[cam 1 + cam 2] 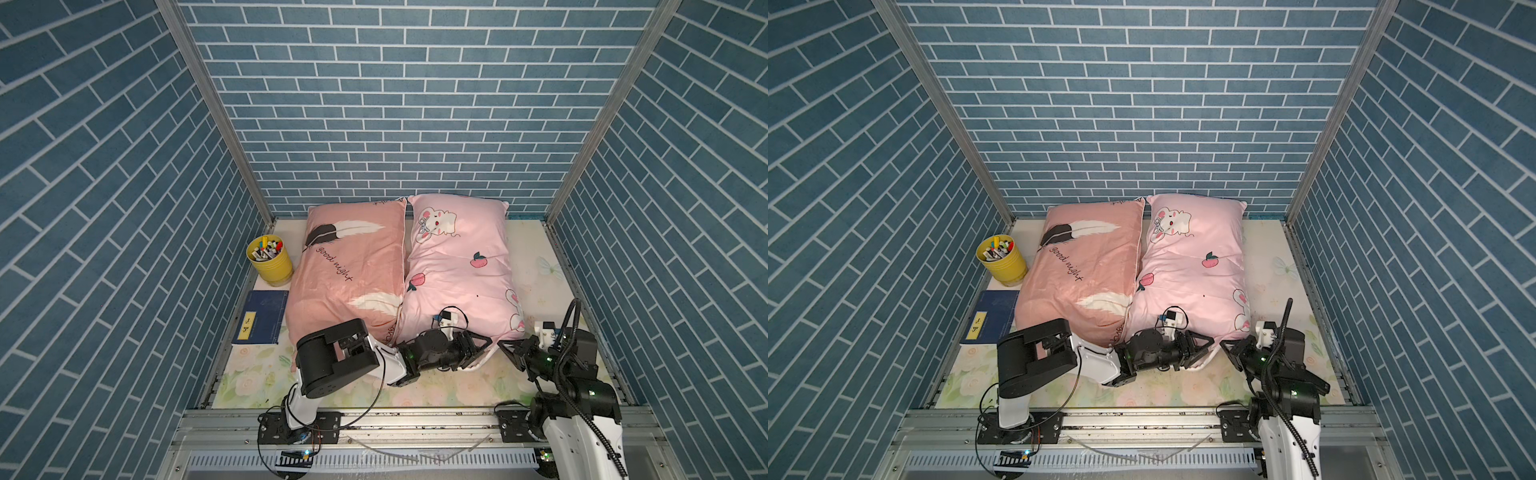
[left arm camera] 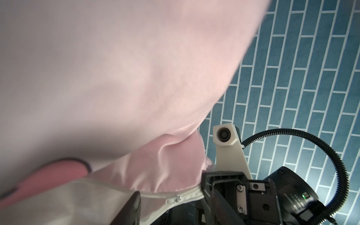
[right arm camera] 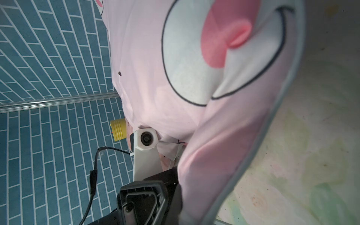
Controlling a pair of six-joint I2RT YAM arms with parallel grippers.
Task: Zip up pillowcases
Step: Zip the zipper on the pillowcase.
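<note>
Top views: light-pink pillowcase [image 1: 457, 266] right of centre, long axis running up-frame; my left claw [image 1: 482, 352] and right claw [image 1: 508, 348] face each other along its lower edge.
Left wrist: zipper slider [image 2: 176, 199] low centre, between both claws; whether my left claw is gripping, I cannot tell.
Right wrist: right claw closed tight beside the cloth.

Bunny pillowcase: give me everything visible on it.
The light-pink pillowcase, soft stuffed fabric printed with bunnies and peaches, lies flat on the floral table cover, its long side pressed against the salmon pillowcase. A white zipper runs along its near edge, slider visible. The left gripper and the shut right gripper meet at that edge.
</note>
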